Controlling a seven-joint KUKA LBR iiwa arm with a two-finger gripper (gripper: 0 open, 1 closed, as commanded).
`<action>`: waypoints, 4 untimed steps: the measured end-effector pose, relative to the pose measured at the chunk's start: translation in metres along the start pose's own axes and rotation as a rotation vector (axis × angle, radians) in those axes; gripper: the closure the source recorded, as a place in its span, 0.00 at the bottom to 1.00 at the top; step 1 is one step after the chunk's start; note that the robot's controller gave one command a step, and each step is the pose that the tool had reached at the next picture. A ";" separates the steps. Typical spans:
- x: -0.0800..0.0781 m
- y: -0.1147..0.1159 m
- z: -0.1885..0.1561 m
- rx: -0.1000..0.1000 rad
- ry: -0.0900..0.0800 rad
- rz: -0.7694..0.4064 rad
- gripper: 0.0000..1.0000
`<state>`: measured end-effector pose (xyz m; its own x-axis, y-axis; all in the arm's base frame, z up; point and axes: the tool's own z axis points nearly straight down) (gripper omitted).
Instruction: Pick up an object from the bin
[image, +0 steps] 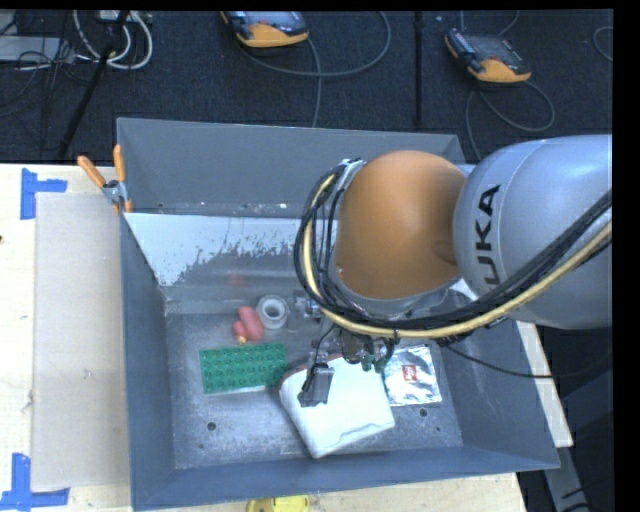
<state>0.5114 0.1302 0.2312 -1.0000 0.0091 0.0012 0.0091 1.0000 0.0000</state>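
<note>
Jaws, spread or pressed together unclear, at white soft bundle (343, 416) beside green studded plate (243, 367).

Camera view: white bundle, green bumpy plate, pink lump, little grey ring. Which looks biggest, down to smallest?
1. white bundle
2. green bumpy plate
3. pink lump and little grey ring look about the same, so I won't rank those two.

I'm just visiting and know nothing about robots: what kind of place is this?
Most likely a robotics lab or test bench: a big grey robot arm reaches into a metal bin of odd small things, like a green studded plate, and loose cables lie behind.
</note>
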 end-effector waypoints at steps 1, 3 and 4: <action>-0.036 -0.011 0.132 0.000 0.004 -0.350 0.00; -0.060 0.011 0.161 -0.001 -0.002 -0.112 1.00; -0.078 0.004 -0.004 -0.001 -0.012 -0.134 1.00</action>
